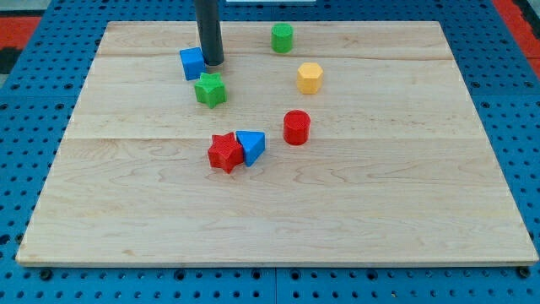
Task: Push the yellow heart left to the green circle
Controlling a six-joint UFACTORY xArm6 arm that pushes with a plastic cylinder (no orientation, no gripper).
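The yellow heart (310, 78) sits on the wooden board, right of centre in the upper part of the view. The green circle (282, 38) stands near the view's top, up and to the left of the heart, apart from it. My tip (212, 63) is at the upper left, touching or nearly touching the right side of a blue cube (192, 63) and just above a green star (210, 89). The tip is well to the left of the yellow heart and left of the green circle.
A red cylinder (296, 127) stands below the yellow heart. A red star (225, 153) and a blue triangle (251, 146) touch each other near the board's middle. The board's edge (278, 260) runs along the view's bottom, with blue pegboard around it.
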